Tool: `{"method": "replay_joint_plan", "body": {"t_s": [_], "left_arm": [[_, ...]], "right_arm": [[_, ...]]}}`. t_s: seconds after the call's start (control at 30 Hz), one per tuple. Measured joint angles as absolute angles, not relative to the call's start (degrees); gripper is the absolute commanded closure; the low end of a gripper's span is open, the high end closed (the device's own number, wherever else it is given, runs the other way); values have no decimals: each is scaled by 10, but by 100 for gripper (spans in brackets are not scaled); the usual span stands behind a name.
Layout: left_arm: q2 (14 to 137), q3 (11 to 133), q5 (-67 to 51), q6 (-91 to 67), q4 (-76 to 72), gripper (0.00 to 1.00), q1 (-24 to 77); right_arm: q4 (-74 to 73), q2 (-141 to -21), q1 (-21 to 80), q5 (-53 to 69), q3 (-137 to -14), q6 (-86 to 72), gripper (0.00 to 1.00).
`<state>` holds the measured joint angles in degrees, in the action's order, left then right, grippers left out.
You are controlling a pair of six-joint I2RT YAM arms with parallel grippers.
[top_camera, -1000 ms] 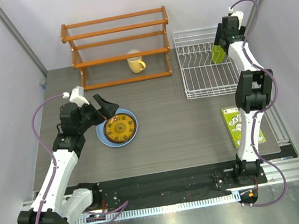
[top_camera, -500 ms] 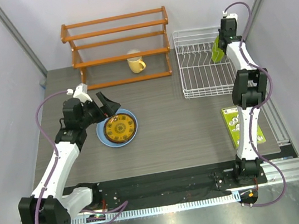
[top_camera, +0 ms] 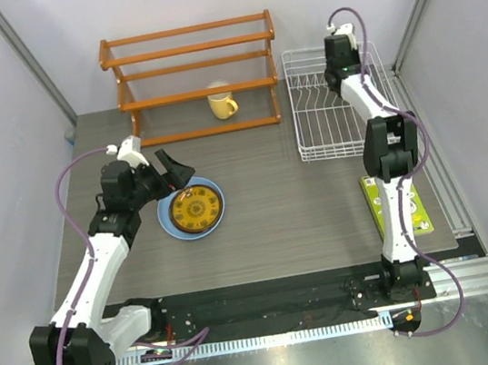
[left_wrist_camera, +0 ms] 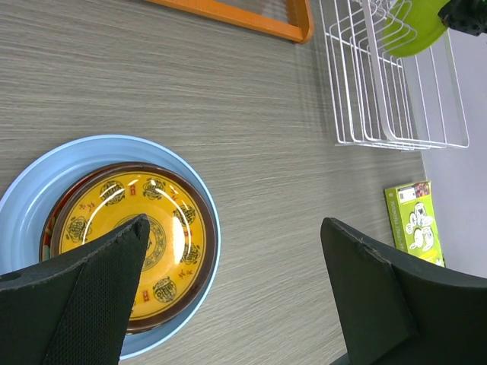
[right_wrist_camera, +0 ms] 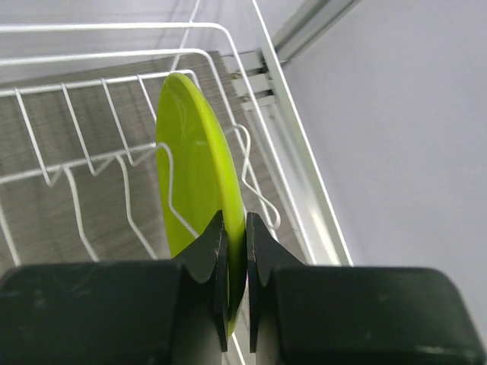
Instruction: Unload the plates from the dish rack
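Right gripper [right_wrist_camera: 236, 228] pinches the green plate [right_wrist_camera: 194, 167] in the dish rack [top_camera: 323, 125]!
Jaws clamped on its rim, the plate upright among the wire prongs straight ahead of the fingers. Left gripper [left_wrist_camera: 234, 224] gapes wide, holding nothing; the yellow patterned plate [left_wrist_camera: 129, 236] sits stacked on the blue plate [left_wrist_camera: 30, 190] just beneath one finger.

rack wires [top_camera: 327, 124] hug green plate [right_wrist_camera: 194, 167], wall [right_wrist_camera: 396, 152] rt

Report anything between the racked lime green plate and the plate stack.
The dish rack's prongs and raised side wires fence in the lime green plate; it would need lifting out. Past them the table looks bare, but the left jaws hang open over the stack's edge.
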<state>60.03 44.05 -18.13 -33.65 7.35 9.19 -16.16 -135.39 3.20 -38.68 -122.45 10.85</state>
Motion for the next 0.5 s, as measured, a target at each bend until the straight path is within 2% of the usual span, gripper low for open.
{"method": "replay_joint_plan", "body": {"t_s": [0.2,0.37,0.5], "left_arm": [[587,441,-176,-329,81,6,92],[582,440,-175,-325,85,7,92],[575,438,-176,-326,86,6,92]], "right_arm": [[-88,-1289,69,-489,-1134,183,97],[-47,-1207,62,-524,-1066,206,96],[-49,-1152,56,-532,-1058,192,96]]}}
